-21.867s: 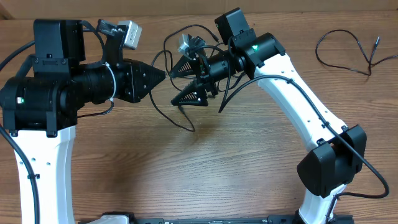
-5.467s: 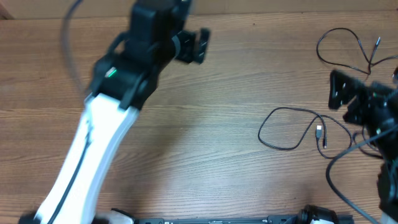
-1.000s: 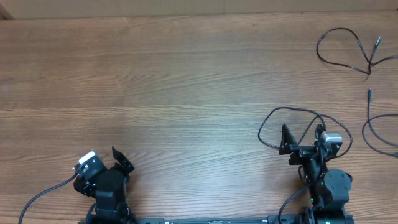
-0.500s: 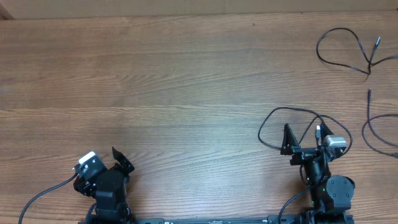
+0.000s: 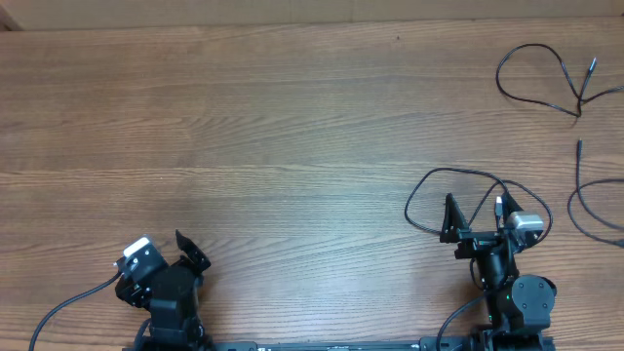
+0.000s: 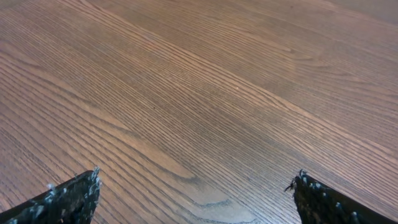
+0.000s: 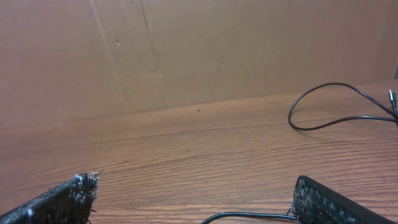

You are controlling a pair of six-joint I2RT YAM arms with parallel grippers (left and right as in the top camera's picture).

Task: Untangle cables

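Observation:
Three thin black cables lie apart on the wooden table. One loop (image 5: 458, 172) sits right by my right gripper (image 5: 475, 216). A second cable (image 5: 526, 49) is at the far right corner, a third (image 5: 573, 200) at the right edge. In the right wrist view a strand of cable (image 7: 261, 214) lies low between the open jaws of the right gripper (image 7: 196, 200), untouched, and another loop (image 7: 336, 84) lies farther off. My left gripper (image 5: 161, 255) is folded back at the front left. In its wrist view the left gripper (image 6: 196, 199) stands open over bare wood.
A brown cardboard wall (image 7: 186, 50) stands along the table's far edge. Both arms are tucked against the front edge, each trailing a thicker black wire (image 5: 58, 307).
In the last second the right gripper shifted slightly right and settled; the left has not moved. Earlier both arms were at tangled cables mid-table; now they are pulled back and the cables lie apart.

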